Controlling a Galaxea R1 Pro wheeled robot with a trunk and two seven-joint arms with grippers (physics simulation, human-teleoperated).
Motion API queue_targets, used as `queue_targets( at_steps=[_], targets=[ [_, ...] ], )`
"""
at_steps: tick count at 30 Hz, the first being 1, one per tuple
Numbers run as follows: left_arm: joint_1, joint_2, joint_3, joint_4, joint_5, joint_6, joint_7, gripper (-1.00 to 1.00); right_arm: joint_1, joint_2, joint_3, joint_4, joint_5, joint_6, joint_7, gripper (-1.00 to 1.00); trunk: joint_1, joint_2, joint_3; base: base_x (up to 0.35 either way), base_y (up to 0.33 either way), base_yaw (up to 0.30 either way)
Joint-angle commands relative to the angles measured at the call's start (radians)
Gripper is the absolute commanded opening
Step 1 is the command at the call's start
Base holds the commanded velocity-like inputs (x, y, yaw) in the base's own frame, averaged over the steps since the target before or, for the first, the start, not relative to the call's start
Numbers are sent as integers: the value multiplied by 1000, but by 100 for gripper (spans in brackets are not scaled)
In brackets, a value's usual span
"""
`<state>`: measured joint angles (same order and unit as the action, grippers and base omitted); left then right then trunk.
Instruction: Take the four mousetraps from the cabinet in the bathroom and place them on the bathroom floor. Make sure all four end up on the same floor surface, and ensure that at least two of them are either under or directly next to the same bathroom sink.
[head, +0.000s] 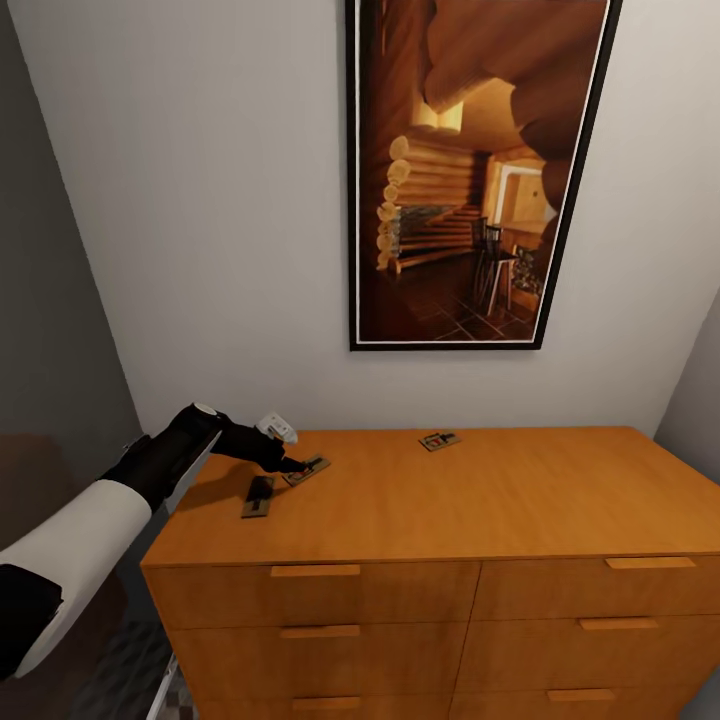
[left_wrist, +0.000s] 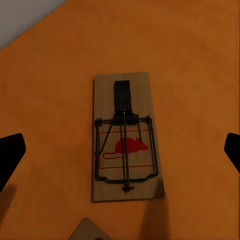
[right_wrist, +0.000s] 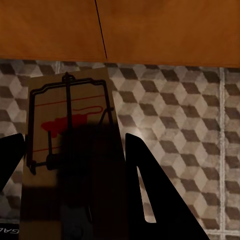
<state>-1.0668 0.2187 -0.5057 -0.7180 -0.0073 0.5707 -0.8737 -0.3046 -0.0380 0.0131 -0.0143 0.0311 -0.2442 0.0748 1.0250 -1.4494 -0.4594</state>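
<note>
Left arm, head view: left gripper (head: 291, 464) over the cabinet (head: 500, 500) top, at one of three mousetraps (head: 306, 470).
Left wrist view: fingers (left_wrist: 11, 155) spread wide; tan trap (left_wrist: 125, 137), red mouse print, flat between them, untouched.
Right wrist view: fingers (right_wrist: 150, 190) pinching a fourth trap (right_wrist: 70, 150) above the bathroom floor (right_wrist: 185, 110).

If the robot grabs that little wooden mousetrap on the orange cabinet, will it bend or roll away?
Probably neither. The small flat tan wooden mousetrap looks like a stiff board, so it likely stays rigid. Lying flat on the orange-brown wooden cabinet top, it may slide, not roll. Its thin wire spring parts could snag the open left end effector.
</note>
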Motion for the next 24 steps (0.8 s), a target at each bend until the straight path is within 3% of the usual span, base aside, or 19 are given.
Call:
queue_targets(
  at_steps=[1, 24],
  targets=[
    [-1, 0, -2, 0, -1, 6, -2, 100, -1, 0, 1, 1, 3, -4, 2, -100, 0, -1, -1, 0, 0, 0],
    [-1, -8, -6, 23, -1, 5, -2, 100, -1, -2, -1, 1, 3, -3, 2, -100, 0, -1, -1, 0, 0, 0]
  ],
)
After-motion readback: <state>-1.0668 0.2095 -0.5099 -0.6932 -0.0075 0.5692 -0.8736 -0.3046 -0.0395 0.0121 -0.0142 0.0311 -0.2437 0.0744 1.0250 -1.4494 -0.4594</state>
